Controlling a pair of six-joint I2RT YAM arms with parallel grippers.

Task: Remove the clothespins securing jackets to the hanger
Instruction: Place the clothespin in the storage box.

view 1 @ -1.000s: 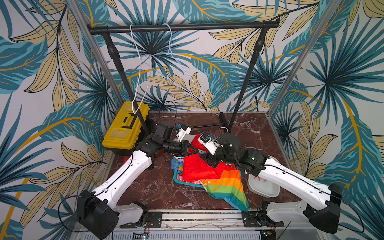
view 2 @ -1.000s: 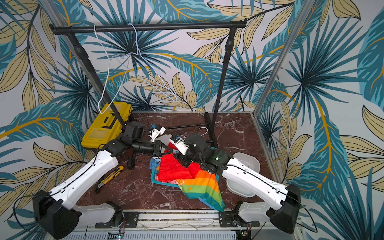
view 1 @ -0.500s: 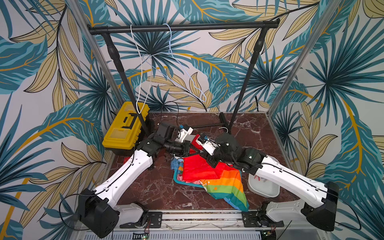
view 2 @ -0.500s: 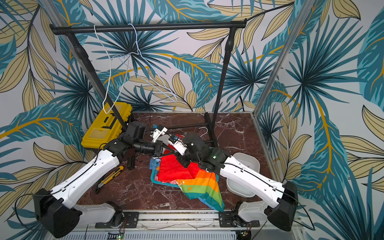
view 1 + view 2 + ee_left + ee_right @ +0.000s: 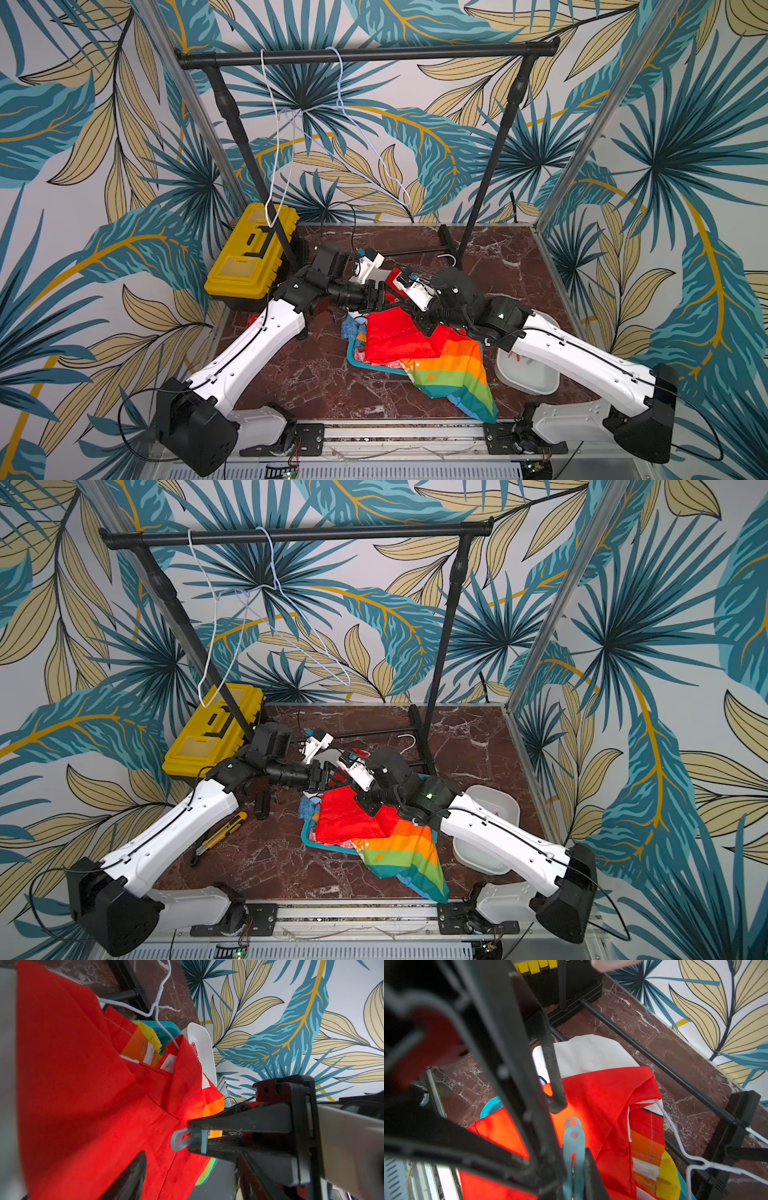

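Marble tabletop (image 5: 316, 374) lies under a soft, limp jacket (image 5: 395, 336). The right gripper (image 5: 190, 1136) pinches the teal clothespin (image 5: 573, 1147), probably light, stiff and slippery, so hold it near the tail. The left gripper (image 5: 376, 296) stands spread.

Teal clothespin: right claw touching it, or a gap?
Touching. Left wrist view: the right claw is clamped on the teal clothespin, both fingers pressing it.

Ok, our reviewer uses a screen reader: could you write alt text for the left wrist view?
The right tool pinches a teal clothespin in front of the red fabric of a rainbow-striped jacket. Behind it are a white wire hanger, a white tub and a leaf-patterned wall.
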